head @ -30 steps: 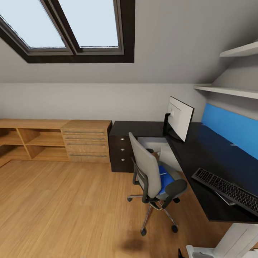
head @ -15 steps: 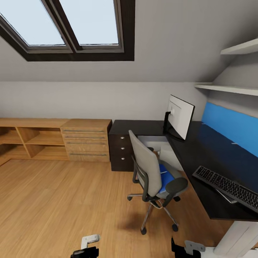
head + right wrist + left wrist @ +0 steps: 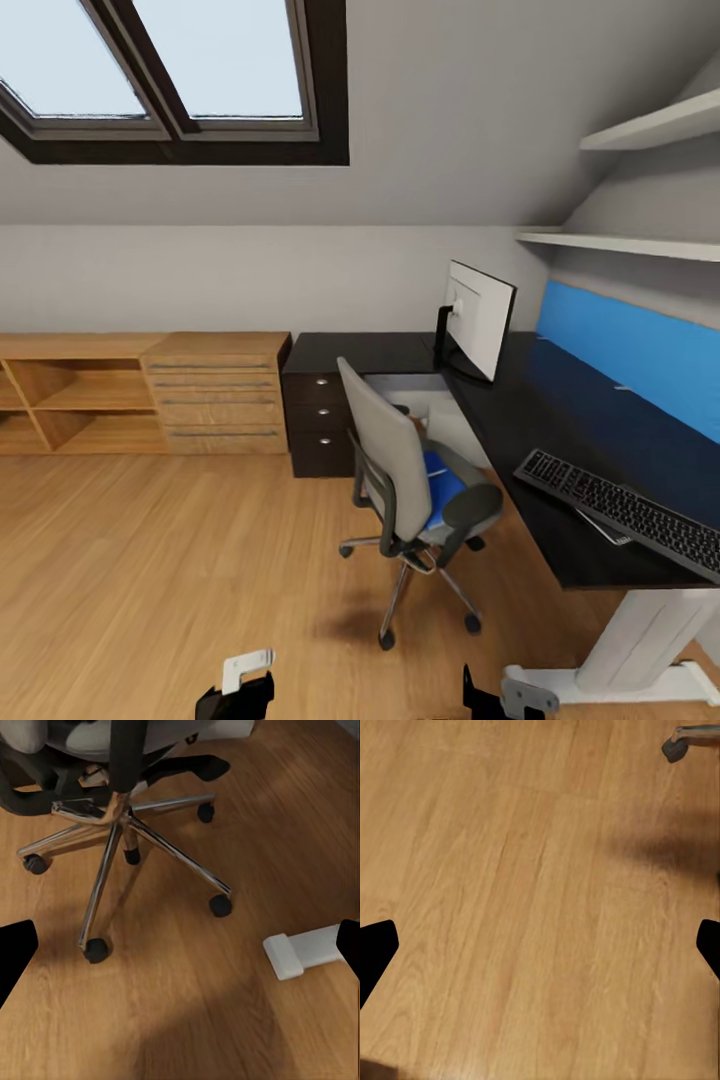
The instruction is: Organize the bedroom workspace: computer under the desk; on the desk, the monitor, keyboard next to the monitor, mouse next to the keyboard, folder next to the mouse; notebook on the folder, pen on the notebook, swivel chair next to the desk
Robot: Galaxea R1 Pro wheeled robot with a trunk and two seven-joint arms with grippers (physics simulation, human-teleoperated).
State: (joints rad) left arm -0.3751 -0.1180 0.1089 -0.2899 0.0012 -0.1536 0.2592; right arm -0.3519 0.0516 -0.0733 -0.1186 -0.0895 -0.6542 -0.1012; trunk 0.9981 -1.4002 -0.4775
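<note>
The swivel chair (image 3: 415, 490) stands at about seven o'clock from the monitor (image 3: 478, 318), beside the desk (image 3: 560, 440), with the folder (image 3: 440, 485) lying blue on its seat. The keyboard (image 3: 625, 510) rests on the desk toward four o'clock. The left gripper (image 3: 540, 952) hangs over bare floor (image 3: 150, 580) and the right gripper (image 3: 180, 952) over the chair's chrome base; both sets of jaws are spread, holding nothing. The likeliest trouble, as I judge it: an arm reaching for the folder nudges an armrest, and the chair rolls or swivels away on its casters.
</note>
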